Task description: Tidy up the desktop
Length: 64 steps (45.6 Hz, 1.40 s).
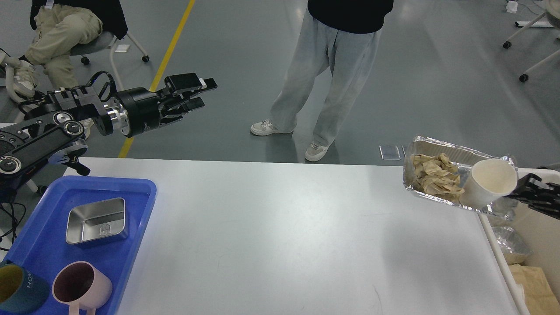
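Note:
The white desktop [284,236] fills the lower part of the head view. My right gripper [520,192] is shut on the right edge of a foil tray [455,151] and holds it in the air above the desktop's right edge. The tray holds crumpled brown paper [435,174] and a white paper cup [490,186] lying tilted. My left gripper [203,92] is open and empty, high above the floor beyond the desktop's far left edge.
A blue plastic tray [131,192] at the left holds a metal box [96,221], a pink mug [81,286] and a dark teal cup [19,291]. A bin with foil and brown paper [520,262] stands right of the desktop. A person [332,74] stands behind.

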Motion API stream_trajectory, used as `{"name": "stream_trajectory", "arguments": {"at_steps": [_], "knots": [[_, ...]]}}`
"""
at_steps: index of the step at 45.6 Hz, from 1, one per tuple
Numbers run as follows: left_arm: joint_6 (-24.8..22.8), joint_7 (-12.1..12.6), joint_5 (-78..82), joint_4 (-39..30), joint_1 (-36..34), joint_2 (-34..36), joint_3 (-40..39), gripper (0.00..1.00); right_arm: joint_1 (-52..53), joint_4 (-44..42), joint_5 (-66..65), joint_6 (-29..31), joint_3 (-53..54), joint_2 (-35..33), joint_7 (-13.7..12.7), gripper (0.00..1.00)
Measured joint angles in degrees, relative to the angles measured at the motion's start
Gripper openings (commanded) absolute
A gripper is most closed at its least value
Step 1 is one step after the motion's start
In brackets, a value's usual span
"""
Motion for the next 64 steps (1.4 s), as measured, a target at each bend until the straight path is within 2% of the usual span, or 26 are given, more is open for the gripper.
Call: {"name": "stream_trajectory", "arguments": {"at_steps": [13,27,44,64], "knots": [[2.96,-0.08,-1.90,0.00,6.18,-0.03,-4.24,0.72,-6.17,-3.75,6.02,1.13,0.06,-5.52,0.00,0.00],[3.45,-0.09,-2.37,0.00,8.31,0.07,-5.20,0.72,-13.10,-7.58,19.44,3.20,0.04,-6.03,-0.06,0.00],[4.81,-0.09,-5.89,-0.01,10.02,0.74,-5.65,0.72,-23.27,-10.12,40.70,3.21,1.10,-1.37,-0.21,0.00],[5.92,-0.09,-9.36,0.09,12.97,3.47,-6.25,0.72,-34.07,-13.29,63.27,3.04,1.55,6.17,-1.84,0.00]]}}
